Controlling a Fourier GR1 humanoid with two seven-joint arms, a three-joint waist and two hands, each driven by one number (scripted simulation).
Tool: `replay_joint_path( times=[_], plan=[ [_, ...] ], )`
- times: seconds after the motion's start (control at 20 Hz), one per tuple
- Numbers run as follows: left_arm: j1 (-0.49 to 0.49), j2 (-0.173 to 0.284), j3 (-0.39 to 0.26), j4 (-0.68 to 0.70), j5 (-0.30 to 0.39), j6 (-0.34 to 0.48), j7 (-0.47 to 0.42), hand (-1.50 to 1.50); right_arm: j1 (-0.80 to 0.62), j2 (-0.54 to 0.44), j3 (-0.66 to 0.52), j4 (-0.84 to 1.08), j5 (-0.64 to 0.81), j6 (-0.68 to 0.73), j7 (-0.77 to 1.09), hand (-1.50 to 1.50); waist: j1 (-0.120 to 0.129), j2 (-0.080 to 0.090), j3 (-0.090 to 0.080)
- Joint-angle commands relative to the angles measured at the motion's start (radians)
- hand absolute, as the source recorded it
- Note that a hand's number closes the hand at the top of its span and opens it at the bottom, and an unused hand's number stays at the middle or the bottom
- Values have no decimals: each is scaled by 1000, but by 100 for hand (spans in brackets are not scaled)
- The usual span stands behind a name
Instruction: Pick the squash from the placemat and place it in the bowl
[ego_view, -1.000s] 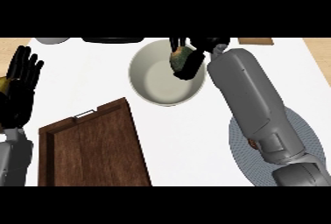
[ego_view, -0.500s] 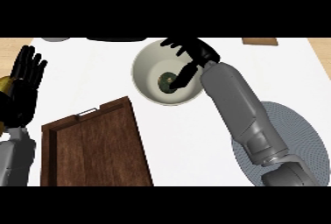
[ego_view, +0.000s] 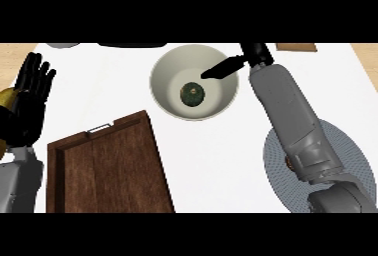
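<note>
Since the earlier frames, the right hand (ego_view: 235, 62) has let go of the squash (ego_view: 193, 94) and drawn back to the far-right rim of the bowl (ego_view: 168, 62); one second ago its fingers were curled round the vegetable above the bowl, and half a second ago the squash already lay inside with the hand directly over it.

Head view: the squash, dark green and seen nearly end-on, rests on the bottom of the cream bowl, slightly toward the near side of its floor. Its long axis cannot be judged from this angle. The bowl stands on the white counter (ego_view: 221, 150) toward the far edge, roughly midway across. The right hand hangs over the bowl's far-right rim with fingers extended and pointing left toward the bowl's centre, holding nothing; the squash lies to the near-left of those fingertips and apart from them. The right forearm runs back across the round grey placemat (ego_view: 354, 165) at the counter's near-right, which carries no squash.

The left hand (ego_view: 29, 95) rests spread, fingers up, by the counter's left edge, well apart from the bowl. A dark wooden tray (ego_view: 103, 170) lies at the near-left of the counter.

Assessment: placement appears complete. The right hand is much the nearer to the bowl; what remains is its withdrawal clear of the rim.
</note>
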Motion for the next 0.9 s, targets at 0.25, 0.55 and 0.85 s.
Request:
replay_joint_path(
  times=[0.25,0.55,0.85],
  plan=[
    [4,-8,-12,-2,-3,-11,-15,0,-14,-238,-179,128,-134,63,-76,-150,4,6,1],
    [-59,62,46,2,43,-35,51,0,28,-408,-236,203,-185,226,-203,-150,15,10,2],
    [-32,-2,-3,11,7,-14,-16,0,118,-536,-265,272,-203,357,-319,-150,28,22,4]
  ],
)
